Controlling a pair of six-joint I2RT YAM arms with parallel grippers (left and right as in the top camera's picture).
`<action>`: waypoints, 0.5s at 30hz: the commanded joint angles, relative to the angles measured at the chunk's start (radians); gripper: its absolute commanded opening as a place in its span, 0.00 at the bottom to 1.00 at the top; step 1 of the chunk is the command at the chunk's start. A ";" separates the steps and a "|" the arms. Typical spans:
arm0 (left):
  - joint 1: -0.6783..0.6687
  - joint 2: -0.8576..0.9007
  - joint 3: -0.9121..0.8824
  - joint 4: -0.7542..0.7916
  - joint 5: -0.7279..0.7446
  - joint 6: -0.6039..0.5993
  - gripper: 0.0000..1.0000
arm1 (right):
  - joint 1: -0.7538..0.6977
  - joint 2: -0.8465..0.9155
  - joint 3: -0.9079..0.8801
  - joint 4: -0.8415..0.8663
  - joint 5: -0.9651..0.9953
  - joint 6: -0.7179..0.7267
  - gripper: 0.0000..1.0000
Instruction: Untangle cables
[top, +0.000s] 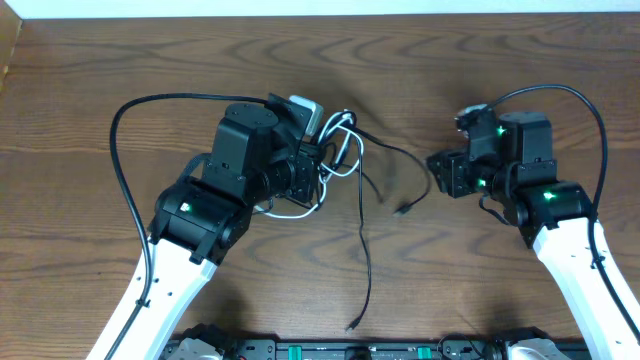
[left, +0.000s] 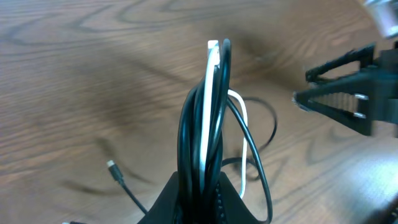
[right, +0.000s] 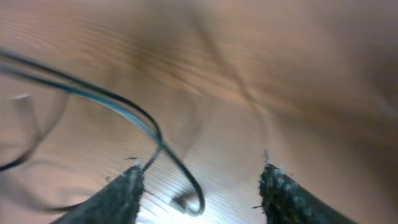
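My left gripper (top: 318, 162) is shut on a bunch of cables (top: 342, 148), black ones and a white one. In the left wrist view the bunch (left: 211, 112) rises upright out of the closed jaws (left: 210, 196). One black cable (top: 363, 245) trails toward the table's front edge and ends in a plug (top: 352, 325). Another runs right to a small plug (top: 403, 210). My right gripper (top: 436, 172) is open just right of that plug. In its wrist view a thin black cable (right: 149, 127) loops down beside the left fingertip (right: 127, 183), loose between the wide jaws (right: 202, 183).
The wooden table (top: 520, 60) carries only the cables and both arms. Thick black arm wires arc at the left (top: 125, 110) and right (top: 590, 110). A white block (top: 308, 110) sits at the left wrist. A loose plug (left: 112, 168) lies right of the bunch.
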 joint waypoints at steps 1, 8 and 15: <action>0.004 -0.013 0.017 0.010 -0.049 0.005 0.08 | 0.000 -0.001 0.006 0.098 -0.338 -0.052 0.63; 0.004 -0.013 0.017 0.085 -0.049 -0.031 0.08 | 0.001 -0.001 0.006 0.360 -0.469 0.131 0.74; 0.004 -0.013 0.017 0.189 -0.050 -0.129 0.08 | 0.042 -0.001 0.006 0.520 -0.475 0.164 0.82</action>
